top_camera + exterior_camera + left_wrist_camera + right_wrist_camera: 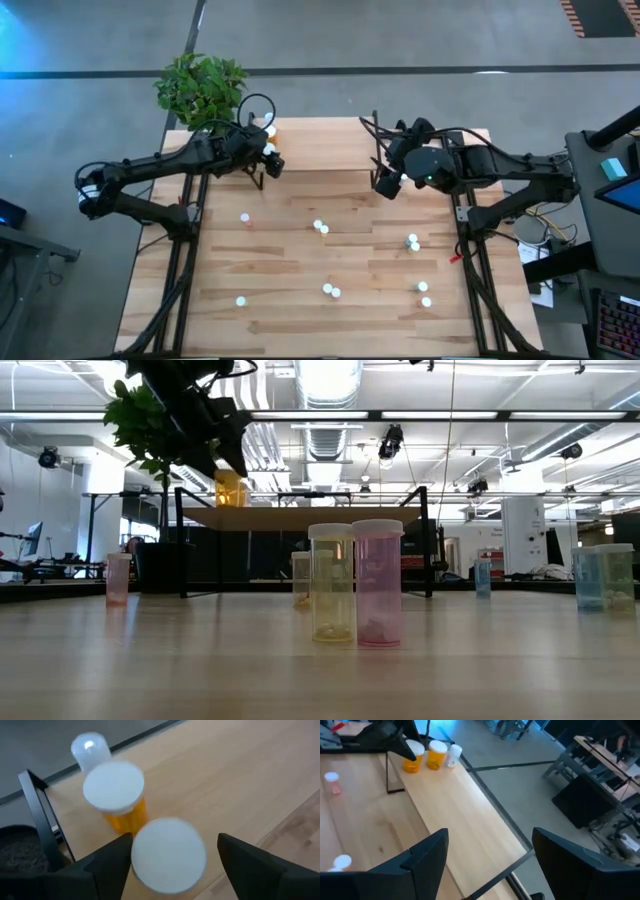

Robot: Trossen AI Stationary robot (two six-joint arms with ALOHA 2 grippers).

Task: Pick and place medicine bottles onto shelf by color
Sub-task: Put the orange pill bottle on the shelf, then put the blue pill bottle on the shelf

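The room is bright and evenly lit. In the low view the light comes from the ceiling lamps (330, 380), which glare white at the top centre, and the plant (150, 420) at upper left is a dark silhouette. In the high view, a blue glow tints the upper left corner. The left wrist view is blurred; the nearest white cap (169, 854) is out of focus. Shadows on the counter (330, 260) are faint.

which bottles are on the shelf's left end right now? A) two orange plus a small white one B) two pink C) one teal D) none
A: the right wrist view shows two orange bottles and a small white bottle standing together on the shelf.
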